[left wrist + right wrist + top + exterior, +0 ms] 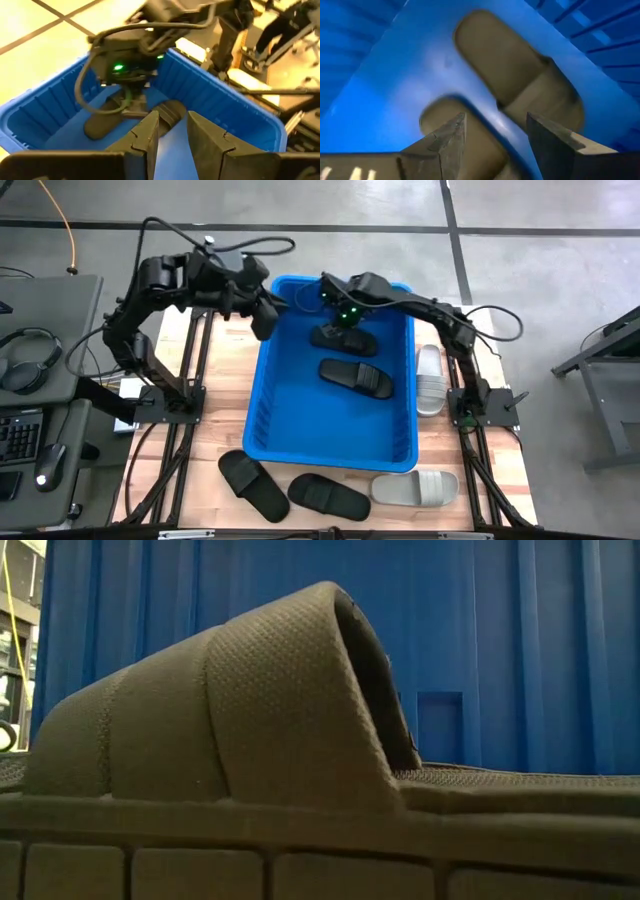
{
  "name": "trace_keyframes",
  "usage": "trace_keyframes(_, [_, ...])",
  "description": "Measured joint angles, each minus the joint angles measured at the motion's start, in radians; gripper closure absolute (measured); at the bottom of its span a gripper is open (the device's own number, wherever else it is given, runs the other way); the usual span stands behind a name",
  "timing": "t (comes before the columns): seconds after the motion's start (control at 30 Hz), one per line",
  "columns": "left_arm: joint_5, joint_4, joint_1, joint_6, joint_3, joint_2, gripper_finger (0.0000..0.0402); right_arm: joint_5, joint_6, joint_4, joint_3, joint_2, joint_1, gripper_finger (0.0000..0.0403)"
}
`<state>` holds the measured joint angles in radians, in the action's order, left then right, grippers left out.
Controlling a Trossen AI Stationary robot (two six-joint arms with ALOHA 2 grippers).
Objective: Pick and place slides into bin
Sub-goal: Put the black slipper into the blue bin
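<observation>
Right claw [495, 135] open above black slide [465, 135] in bin [265, 380]

The right pincer [338, 320] hangs low inside the bin [265, 395], fingers apart, with a black slide [343, 338] directly beneath it blocking a straight drop. Just beyond lies a second black slide [356, 376]; past that the bin floor is bare. The left pincer [263, 320] sits over the bin's rim, well above and to the left of the right one.
</observation>
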<state>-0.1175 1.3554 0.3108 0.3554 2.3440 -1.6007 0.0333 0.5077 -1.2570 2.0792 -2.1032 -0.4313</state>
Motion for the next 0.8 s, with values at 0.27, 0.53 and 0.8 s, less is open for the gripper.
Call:
trace_keyframes(0.27, [0.016, 0.039, 0.003, -0.068, 0.001, -0.002, 0.0312, 0.128, 0.109, -0.038, 0.000, -0.114, 0.000, 0.0208])
trace_keyframes(0.53, [0.014, 0.068, 0.003, -0.115, 0.001, -0.002, 0.0312, 0.153, 0.139, -0.112, 0.000, -0.178, 0.000, 0.0208])
trace_keyframes(0.8, [0.015, 0.071, 0.003, -0.133, 0.001, -0.002, 0.0311, 0.151, 0.152, -0.016, 0.000, -0.177, 0.002, 0.0207])
